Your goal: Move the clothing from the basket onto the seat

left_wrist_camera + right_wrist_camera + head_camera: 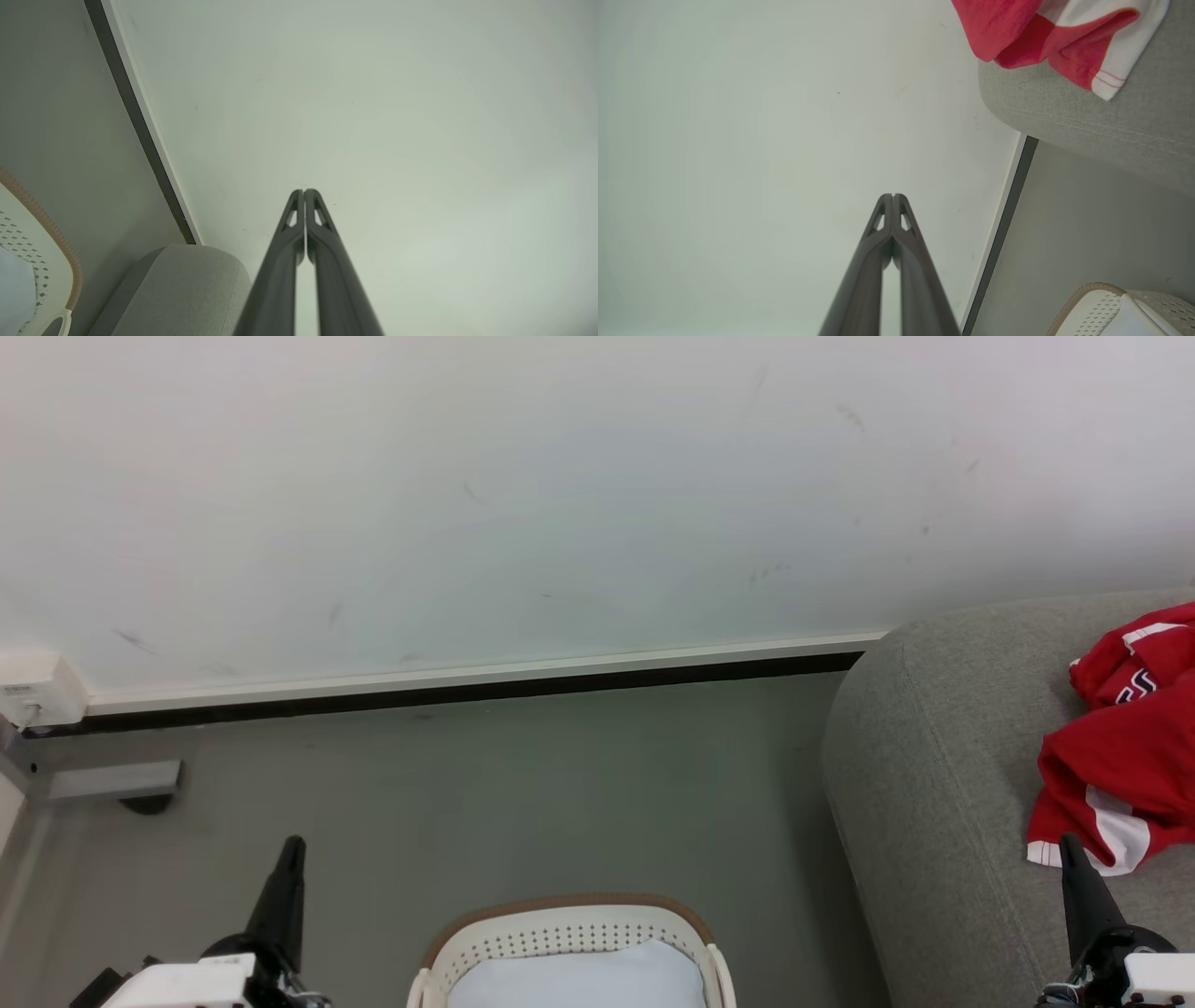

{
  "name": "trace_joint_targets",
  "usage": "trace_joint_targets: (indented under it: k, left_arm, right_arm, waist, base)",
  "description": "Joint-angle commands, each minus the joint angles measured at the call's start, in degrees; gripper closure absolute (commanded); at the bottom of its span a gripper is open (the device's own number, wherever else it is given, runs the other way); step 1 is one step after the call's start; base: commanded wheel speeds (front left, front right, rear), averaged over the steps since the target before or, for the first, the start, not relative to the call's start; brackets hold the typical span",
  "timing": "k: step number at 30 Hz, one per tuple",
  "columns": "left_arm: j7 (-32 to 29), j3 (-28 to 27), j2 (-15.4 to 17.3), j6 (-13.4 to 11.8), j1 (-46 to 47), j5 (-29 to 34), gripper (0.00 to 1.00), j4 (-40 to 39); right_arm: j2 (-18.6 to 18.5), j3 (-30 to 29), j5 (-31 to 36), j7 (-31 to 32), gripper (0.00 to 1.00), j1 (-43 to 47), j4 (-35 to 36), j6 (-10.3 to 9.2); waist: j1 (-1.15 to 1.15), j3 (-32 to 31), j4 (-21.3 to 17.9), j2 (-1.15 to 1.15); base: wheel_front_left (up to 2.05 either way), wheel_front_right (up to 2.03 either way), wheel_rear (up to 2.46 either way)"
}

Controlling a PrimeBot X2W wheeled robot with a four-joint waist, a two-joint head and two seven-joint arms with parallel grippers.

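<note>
Clothing (1125, 756) rests on seat (934, 793); basket (569, 922) holds possibly pale fabric (579, 982). Wrist views, like head view, show left gripper (304, 192) and right gripper (893, 196) clenched, empty.

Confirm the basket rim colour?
Brown rim on a cream-white basket with small holes; clearest in the head view.

The left gripper (293, 851) and right gripper (1068, 845) match — long tapering dark fingers (278, 280), triangular cut-outs (291, 218), white wrist housings (187, 982).

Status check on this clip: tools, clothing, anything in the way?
Left tool and right tool shut, empty. Red clothing on the seat. Basket holds a pale thing. Nothing in the way.
</note>
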State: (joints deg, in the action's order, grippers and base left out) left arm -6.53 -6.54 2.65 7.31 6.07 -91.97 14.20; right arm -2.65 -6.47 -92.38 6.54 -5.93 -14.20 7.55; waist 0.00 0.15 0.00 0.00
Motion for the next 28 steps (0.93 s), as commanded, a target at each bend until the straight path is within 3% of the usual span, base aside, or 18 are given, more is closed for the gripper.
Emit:
trace_joint_targets:
  k: [1, 28]
  left_arm:
    - [-0.24, -0.10, 0.42, 0.36, 0.51, -0.79, 1.00, -0.18]
    - [-0.23, -0.10, 0.42, 0.32, 0.51, -0.79, 1.00, -0.18]
  right_arm:
    - [-0.42, -0.23, -0.06, 0.21, 1.00, -0.68, 0.32, -0.12]
    - [-0.42, -0.23, -0.06, 0.20, 1.00, -0.68, 0.32, -0.12]
  waist:
    - [0.00, 0.00, 0.00, 0.00]
    - [0.00, 0.00, 0.00, 0.00]
  base:
    - [0.00, 0.00, 0.00]
    - [0.00, 0.00, 0.00]
